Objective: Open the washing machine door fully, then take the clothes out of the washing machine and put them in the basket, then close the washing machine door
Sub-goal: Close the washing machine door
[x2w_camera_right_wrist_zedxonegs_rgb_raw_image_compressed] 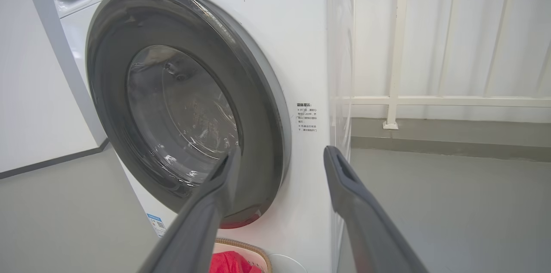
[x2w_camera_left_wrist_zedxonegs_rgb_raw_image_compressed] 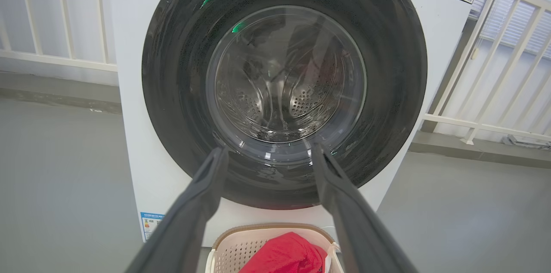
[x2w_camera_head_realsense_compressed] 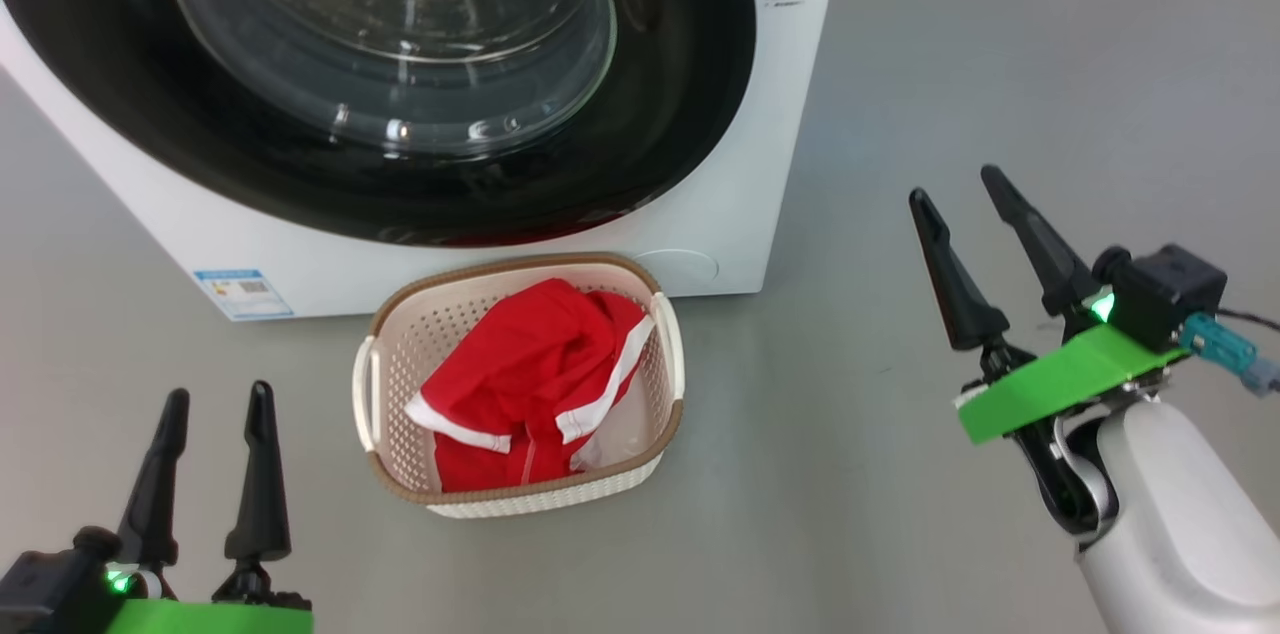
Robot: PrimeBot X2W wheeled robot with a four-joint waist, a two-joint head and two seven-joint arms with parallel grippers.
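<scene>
The white washing machine (x2w_camera_head_realsense_compressed: 730, 214) stands ahead with its round black-rimmed door (x2w_camera_head_realsense_compressed: 420, 64) shut flat against the front. On the floor just in front of it sits the cream basket (x2w_camera_head_realsense_compressed: 400, 334), and the red clothes (x2w_camera_head_realsense_compressed: 530, 384) with white stripes lie inside it. My left gripper (x2w_camera_head_realsense_compressed: 218, 399) is open at the lower left, short of the basket. To the right of the machine and basket, over bare floor, my right gripper (x2w_camera_head_realsense_compressed: 955, 184) is open and holds nothing. The left wrist view faces the door (x2w_camera_left_wrist_zedxonegs_rgb_raw_image_compressed: 284, 92) with the basket (x2w_camera_left_wrist_zedxonegs_rgb_raw_image_compressed: 232, 243) and clothes (x2w_camera_left_wrist_zedxonegs_rgb_raw_image_compressed: 286, 255) below.
Grey floor spreads around the machine, with open room at the right. A white railing (x2w_camera_right_wrist_zedxonegs_rgb_raw_image_compressed: 398, 49) and wall stand behind the machine. A blue label (x2w_camera_head_realsense_compressed: 237, 289) marks the machine's lower left front.
</scene>
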